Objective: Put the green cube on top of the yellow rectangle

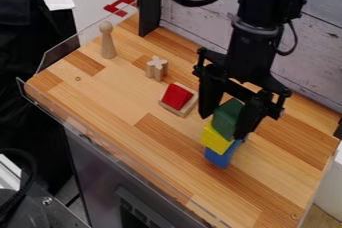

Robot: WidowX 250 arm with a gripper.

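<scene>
Green cube [228, 114], 1, was gripped by the tool [224, 126] at 2 opposite sides and placed over the yellow block [215, 139], itself atop 1 blue block [220, 157] on the worktop [127, 92], presumably so release would leave it seated.

The single fixed camera stands above the near long side of the wooden tabletop [127, 92], looking down at a steep slant and facing the pale plank wall [307, 57] at the upper right. It is close enough for the tabletop to take up most of the frame, running diagonally from middle left to lower right, with the black arm [257, 32] coming in at the top edge, right of centre.
</scene>
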